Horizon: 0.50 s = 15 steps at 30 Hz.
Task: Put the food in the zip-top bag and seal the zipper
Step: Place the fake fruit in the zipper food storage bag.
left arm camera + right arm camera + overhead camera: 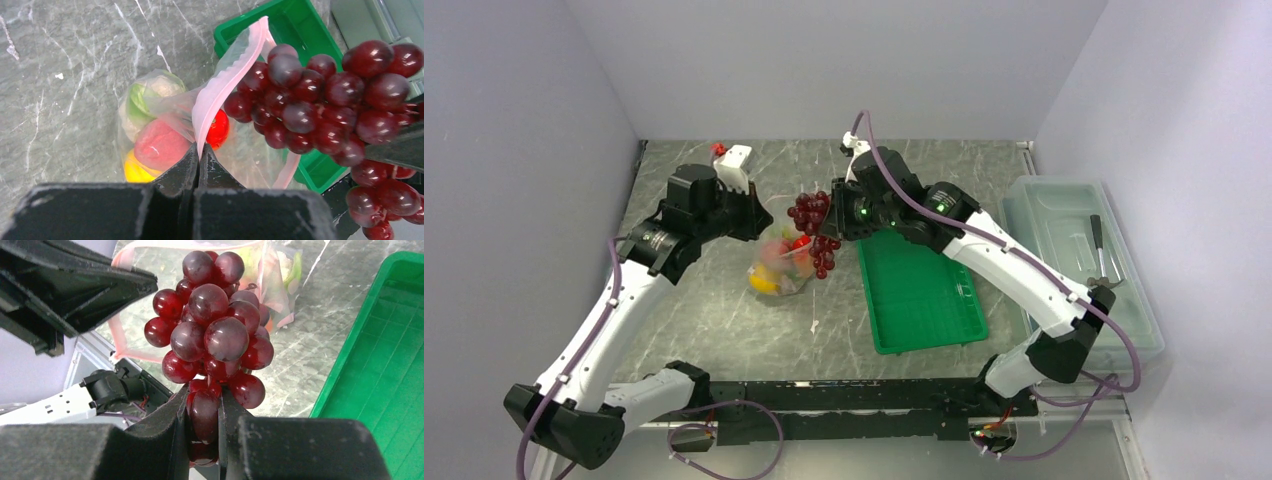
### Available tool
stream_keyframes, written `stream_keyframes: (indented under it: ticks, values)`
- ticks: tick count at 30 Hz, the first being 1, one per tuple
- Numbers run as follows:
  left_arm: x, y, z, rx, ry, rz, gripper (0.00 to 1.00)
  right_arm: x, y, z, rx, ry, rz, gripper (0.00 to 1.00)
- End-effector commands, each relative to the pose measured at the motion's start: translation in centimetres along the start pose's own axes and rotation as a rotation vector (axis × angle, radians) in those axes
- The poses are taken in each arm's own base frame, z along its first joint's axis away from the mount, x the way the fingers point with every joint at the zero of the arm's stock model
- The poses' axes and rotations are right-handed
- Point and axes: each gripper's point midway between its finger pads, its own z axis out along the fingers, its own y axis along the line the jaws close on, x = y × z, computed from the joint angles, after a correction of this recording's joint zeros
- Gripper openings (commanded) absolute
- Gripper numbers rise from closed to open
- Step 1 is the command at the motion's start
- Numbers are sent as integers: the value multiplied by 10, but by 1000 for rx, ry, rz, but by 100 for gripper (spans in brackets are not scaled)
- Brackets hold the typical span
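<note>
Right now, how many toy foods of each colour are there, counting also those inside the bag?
Dark red: 1, grape bunch
Pale green-white: 1, lettuce
Yellow: 1, lemon
Red: 2, oblong fruit and small round fruit
Total: 5, with 4 inside the zip-top bag

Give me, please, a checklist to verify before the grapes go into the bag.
1. Left fingers shut on the zipper: ok.
2. Right fingers clamped on the grapes: ok.
3. Bag mouth open: ok, the pink strip is parted.
4. Grapes in line with the mouth: cannot tell; from above they hang at the bag's edge on the tray side.
5. Lettuce and lemon inside the bag: ok.
6. Zipper sealed: not ok, not yet done.
</note>
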Motion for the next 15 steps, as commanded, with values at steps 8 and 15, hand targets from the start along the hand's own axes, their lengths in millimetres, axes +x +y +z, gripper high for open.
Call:
stream_keyframes:
  ticks: [8, 15]
  values:
    - [-12, -14, -19, -28, -86, 69, 0, -19, 23, 3, -66, 19, 100, 0]
    - [-11, -27, -22, 2, -92, 87, 0, -17, 32, 16, -113, 63, 187, 0]
